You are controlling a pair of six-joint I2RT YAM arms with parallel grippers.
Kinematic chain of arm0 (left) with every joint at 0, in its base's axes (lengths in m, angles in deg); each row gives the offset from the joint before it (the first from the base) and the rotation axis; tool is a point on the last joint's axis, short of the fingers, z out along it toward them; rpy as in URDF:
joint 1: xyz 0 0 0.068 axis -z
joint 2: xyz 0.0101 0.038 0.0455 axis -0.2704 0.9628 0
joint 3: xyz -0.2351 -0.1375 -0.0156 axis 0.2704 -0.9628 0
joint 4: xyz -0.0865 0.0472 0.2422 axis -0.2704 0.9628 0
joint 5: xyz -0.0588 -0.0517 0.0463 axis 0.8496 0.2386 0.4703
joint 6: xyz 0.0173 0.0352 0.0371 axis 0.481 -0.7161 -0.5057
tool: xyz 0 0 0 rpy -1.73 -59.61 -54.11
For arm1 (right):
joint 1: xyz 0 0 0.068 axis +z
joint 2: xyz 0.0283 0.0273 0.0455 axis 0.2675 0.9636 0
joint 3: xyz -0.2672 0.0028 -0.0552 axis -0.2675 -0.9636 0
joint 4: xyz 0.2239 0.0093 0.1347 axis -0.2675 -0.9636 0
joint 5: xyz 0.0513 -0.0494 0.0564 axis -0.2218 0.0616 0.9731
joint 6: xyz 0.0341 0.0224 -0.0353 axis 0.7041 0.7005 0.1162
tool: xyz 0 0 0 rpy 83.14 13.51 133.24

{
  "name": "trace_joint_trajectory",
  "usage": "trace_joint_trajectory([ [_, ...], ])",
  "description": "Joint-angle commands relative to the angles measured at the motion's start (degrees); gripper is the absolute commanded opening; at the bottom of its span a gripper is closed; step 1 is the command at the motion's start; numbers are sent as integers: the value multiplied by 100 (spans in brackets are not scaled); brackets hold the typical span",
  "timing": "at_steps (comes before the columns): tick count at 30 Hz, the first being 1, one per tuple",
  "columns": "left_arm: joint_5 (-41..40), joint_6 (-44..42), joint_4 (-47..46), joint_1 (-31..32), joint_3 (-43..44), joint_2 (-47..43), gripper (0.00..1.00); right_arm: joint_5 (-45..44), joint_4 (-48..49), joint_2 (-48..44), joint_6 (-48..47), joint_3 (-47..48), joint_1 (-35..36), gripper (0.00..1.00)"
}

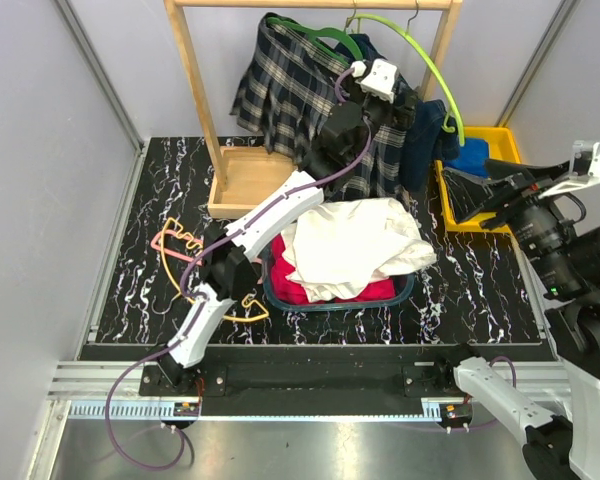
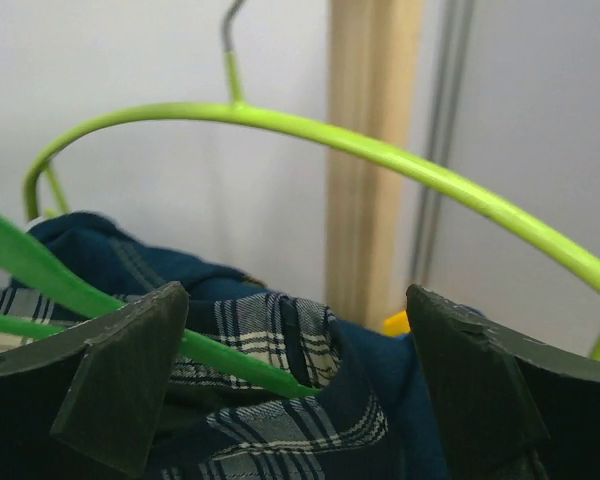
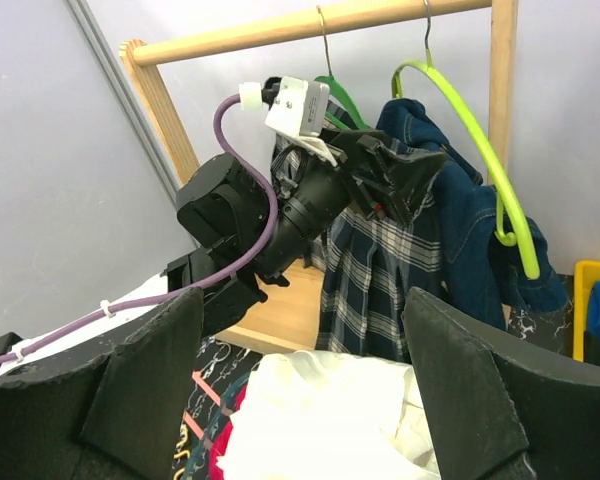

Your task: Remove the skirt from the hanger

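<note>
Top external showed the skirt hanging on the hanger from a wooden rail, with the left gripper raised beside it. Left wrist showed its jaws spread, the hanger's arm and plaid cloth between them. Right wrist showed the right gripper released, well apart from the skirt.

White cloth covers red garment, seemingly in a basket.

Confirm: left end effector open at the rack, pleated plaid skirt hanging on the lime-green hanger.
Wrong hanger: the pleated plaid skirt hangs on the dark green plastic hanger, as the right wrist view shows. The left end effector is open at the wooden rack.
</note>
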Motion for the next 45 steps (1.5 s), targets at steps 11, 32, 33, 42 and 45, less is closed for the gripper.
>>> trace_joint_trajectory([
  [11,-870,-145,-61,-280,-3072,-2638,99,283,14,109,-327,-389,1,90],
  [32,439,638,221,-1561,-2360,-2819,99,827,1955,2310,-1048,13,1,87],
  [33,727,716,290,-1667,-2624,-3050,99,951,2374,2480,-891,32,1,87],
  [42,1722,840,511,-2871,-4857,-4950,99,1443,3117,4616,-784,2023,1,85],
  [45,1934,857,572,-3188,-5217,-5214,99,1750,3003,5021,-723,2779,1,84],
])
